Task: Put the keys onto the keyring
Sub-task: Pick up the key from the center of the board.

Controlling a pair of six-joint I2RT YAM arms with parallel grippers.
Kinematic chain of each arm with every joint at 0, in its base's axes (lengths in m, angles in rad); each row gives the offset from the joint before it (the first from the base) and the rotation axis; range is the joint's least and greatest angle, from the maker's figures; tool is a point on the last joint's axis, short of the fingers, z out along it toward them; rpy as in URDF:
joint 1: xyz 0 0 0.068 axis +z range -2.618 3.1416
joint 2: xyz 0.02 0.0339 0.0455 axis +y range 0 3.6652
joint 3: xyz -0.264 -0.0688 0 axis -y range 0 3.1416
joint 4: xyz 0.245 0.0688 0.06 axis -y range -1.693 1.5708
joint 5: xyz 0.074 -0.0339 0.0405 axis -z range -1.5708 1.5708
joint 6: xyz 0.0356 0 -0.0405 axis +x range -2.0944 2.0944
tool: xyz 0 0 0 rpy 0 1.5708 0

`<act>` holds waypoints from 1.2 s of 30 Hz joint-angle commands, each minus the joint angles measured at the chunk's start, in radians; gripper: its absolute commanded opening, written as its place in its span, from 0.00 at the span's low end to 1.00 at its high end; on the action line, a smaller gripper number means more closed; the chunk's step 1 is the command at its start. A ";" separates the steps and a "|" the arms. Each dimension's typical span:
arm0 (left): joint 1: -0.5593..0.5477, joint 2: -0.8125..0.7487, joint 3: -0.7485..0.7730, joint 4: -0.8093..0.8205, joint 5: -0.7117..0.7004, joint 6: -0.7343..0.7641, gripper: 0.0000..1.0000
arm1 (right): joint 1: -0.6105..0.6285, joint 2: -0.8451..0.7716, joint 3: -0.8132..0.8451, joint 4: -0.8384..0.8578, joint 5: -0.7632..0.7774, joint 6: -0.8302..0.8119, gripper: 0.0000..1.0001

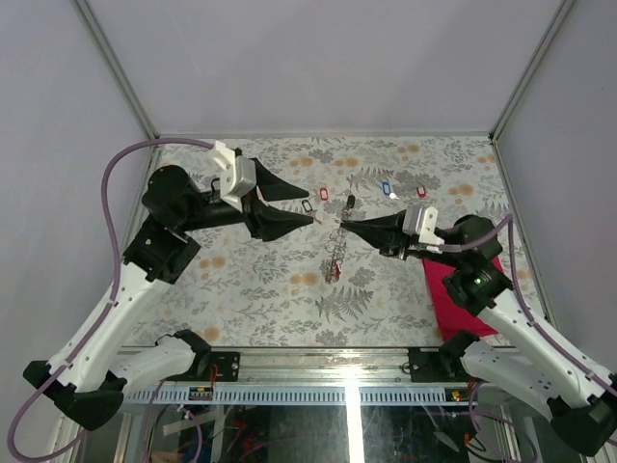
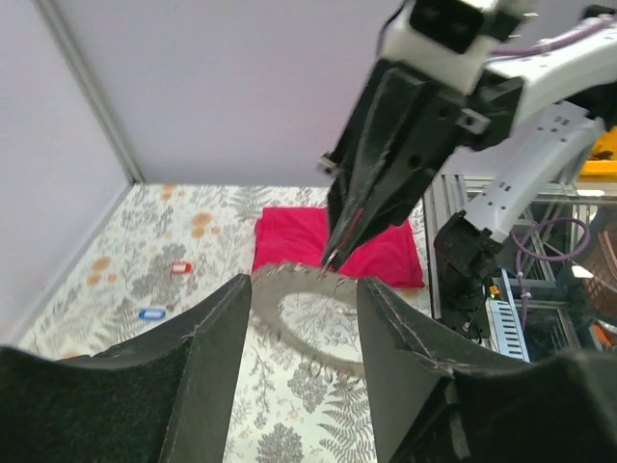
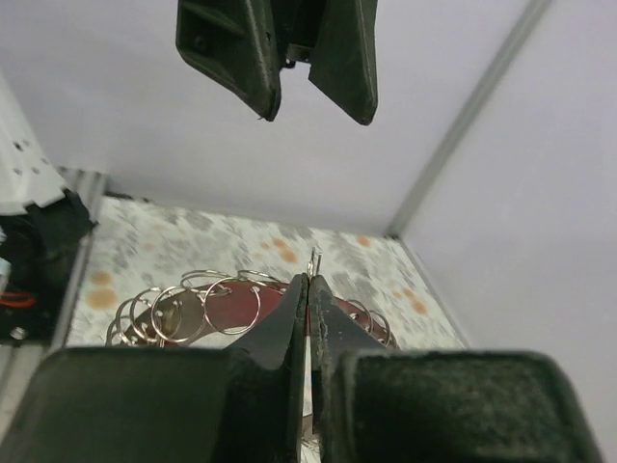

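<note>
The right gripper (image 1: pixel 344 226) is pinching the keyring (image 2: pixel 289 275) with its fingers closed on the rim. It is holding the ring up near the middle of the table (image 1: pixel 251 280), though I cannot tell if the ring's low end is touching the table. The left gripper (image 3: pixel 316 116) is hovering opposite, fingers apart and empty, facing the ring. The keys (image 1: pixel 324 193) are lying loose on the table beyond, seemingly none threaded. The step in hand looks like presenting the ring. Next, the left arm probably needs to be dipping to a tag, perhaps the black key (image 1: pixel 307 205), and pinching its edge.
</note>
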 commanded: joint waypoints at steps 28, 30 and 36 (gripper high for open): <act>0.057 0.886 0.191 -0.146 -0.937 -0.305 0.51 | -0.002 -0.145 0.115 -0.666 0.494 0.061 0.00; 0.059 0.927 0.207 -0.145 -0.956 -0.309 0.49 | -0.002 -0.147 0.110 -0.660 0.487 0.068 0.01; 0.061 1.019 0.240 -0.129 -0.961 -0.321 0.42 | -0.002 -0.150 0.093 -0.650 0.491 0.081 0.01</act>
